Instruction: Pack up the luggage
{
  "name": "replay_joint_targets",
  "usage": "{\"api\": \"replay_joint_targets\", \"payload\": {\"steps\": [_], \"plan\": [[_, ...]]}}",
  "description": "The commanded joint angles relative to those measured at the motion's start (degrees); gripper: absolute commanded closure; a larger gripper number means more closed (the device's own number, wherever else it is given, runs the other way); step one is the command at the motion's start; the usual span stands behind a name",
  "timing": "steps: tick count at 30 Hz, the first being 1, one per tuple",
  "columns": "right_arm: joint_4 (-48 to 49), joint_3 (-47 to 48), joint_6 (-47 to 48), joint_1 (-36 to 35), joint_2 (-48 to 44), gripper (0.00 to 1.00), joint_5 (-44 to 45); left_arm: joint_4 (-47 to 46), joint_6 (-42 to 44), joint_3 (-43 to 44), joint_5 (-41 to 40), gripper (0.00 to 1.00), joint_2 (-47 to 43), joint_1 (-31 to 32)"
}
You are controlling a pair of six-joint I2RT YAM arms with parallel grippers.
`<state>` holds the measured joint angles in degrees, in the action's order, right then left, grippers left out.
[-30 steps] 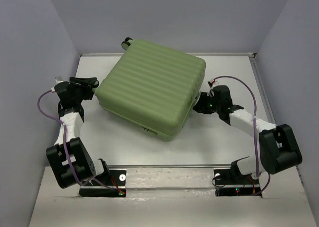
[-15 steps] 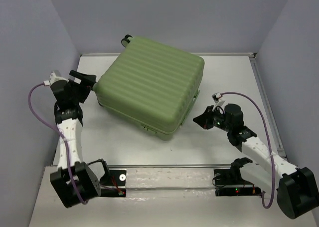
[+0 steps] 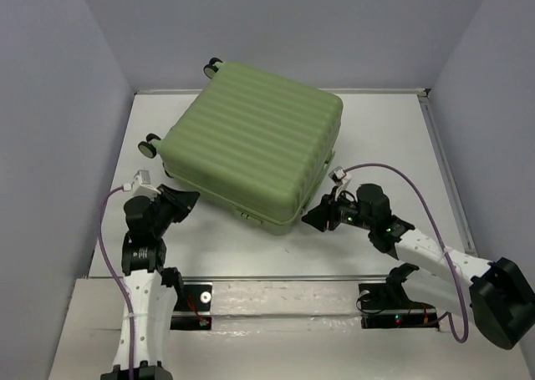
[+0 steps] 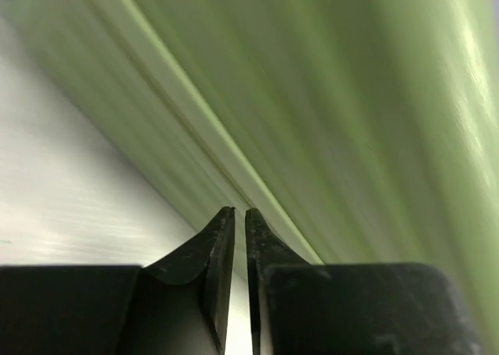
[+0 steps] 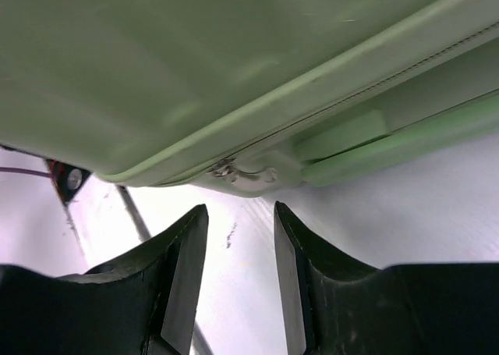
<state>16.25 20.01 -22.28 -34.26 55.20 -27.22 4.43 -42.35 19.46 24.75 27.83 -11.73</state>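
L claw (image 4: pixel 240 214) pinched nearly closed, empty; luggage (image 3: pixel 255 150) shell just ahead. R claw (image 5: pixel 240 214) part-open, empty; zip pull (image 5: pixel 234 170) just ahead, desk (image 5: pixel 405 207) below.

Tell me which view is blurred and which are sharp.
Left wrist: luggage smeared into streaks by motion blur, left gripper crisp. Right wrist: sharp enough to show the zipper pull. Top external: sharp, evenly lit.
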Motion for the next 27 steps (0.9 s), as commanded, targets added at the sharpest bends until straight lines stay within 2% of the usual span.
{"api": "replay_joint_targets", "payload": {"steps": [1, 4, 7, 9, 14, 15, 19, 27], "plan": [[8.09, -0.59, 5.05, -0.28, 2.89, 0.54, 3.66, 1.11, -4.84, -1.70, 2.23, 0.80, -6.21, 7.33], [10.02, -0.59, 6.02, -0.28, 4.82, 0.54, 5.07, 0.85, -8.36, -4.60, 1.00, 0.85, -8.06, 13.64], [13.00, -1.29, 7.42, -0.28, 6.23, 0.52, 4.98, -0.46, -11.78, -7.59, -3.56, 0.85, -9.28, 23.20], [14.15, -1.64, 7.61, -0.28, 6.50, 0.51, 4.99, -0.73, -12.32, -8.30, -6.89, 0.86, -9.29, 26.74], [16.71, -1.21, 8.48, -0.28, 9.04, 0.51, 2.53, -6.51, -13.55, -10.06, -14.98, 0.86, -2.90, 36.92], [16.71, -0.94, 8.48, -0.28, 9.48, 0.51, 2.53, -6.97, -13.55, -9.71, -16.22, 0.86, -2.87, 36.95], [18.46, -0.59, 8.40, -0.28, 11.07, 0.54, 0.25, -9.86, -13.20, -7.25, -22.01, 0.84, 1.51, 45.45], [20.22, -1.55, 7.87, -0.28, 9.40, 0.55, -1.69, -15.85, -12.50, -6.46, -23.35, 0.76, 8.55, 50.83]]}}
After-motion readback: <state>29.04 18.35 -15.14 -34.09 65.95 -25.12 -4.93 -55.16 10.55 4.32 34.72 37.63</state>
